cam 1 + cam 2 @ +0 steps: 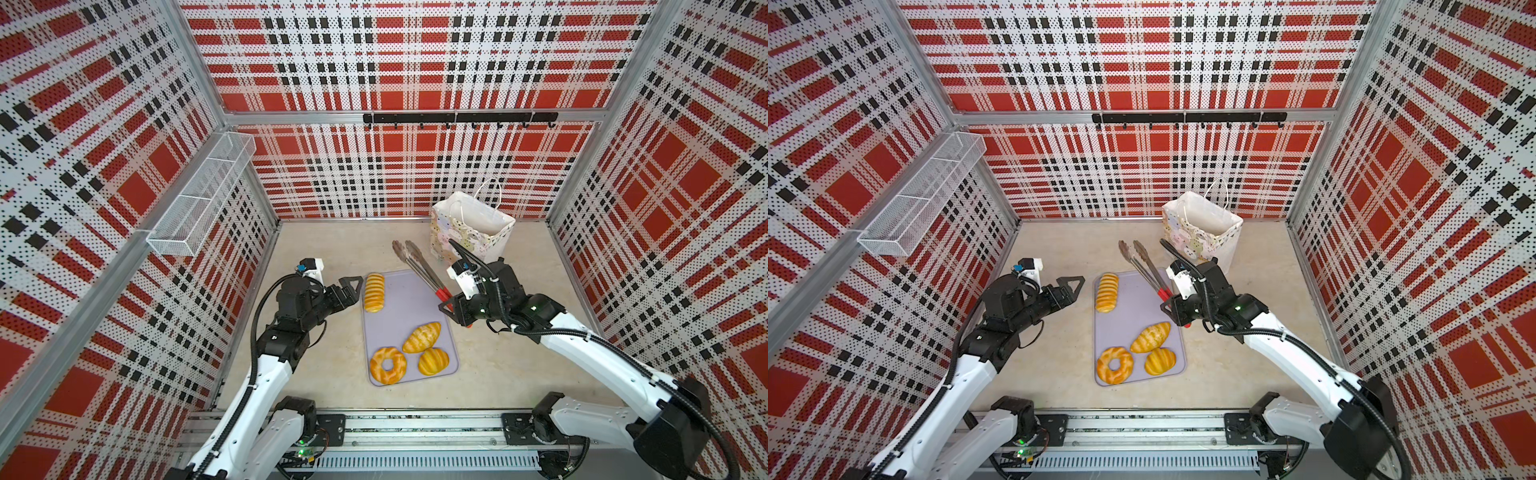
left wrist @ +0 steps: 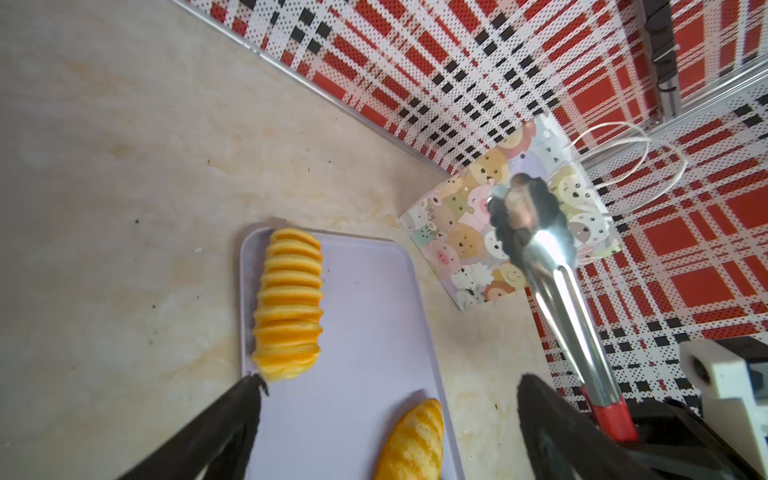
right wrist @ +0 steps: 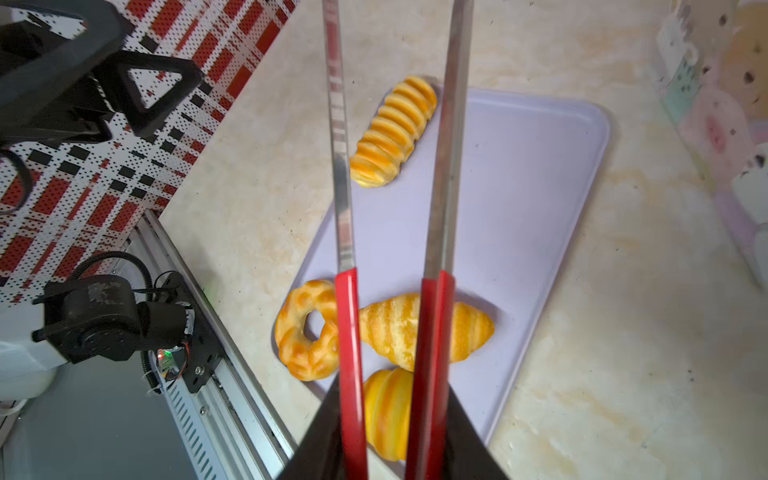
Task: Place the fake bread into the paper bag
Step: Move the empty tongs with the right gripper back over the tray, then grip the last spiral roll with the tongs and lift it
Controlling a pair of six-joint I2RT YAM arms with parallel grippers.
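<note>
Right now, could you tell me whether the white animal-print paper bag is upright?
Upright: the paper bag stands on its base, mouth open upward.

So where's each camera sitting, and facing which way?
Top views: high above, looking down at the flat lavender-grey tray; both arms show.
Left wrist: low, facing the white cartoon-print paper bag; open left gripper shows.
Right wrist: looks along red-handled steel tongs held by the right gripper.
Shared: every view shows the ridged golden toy roll.

tongs (image 1: 428, 272) beside paper bag (image 1: 457, 239), mouth clear (overhead)
</note>
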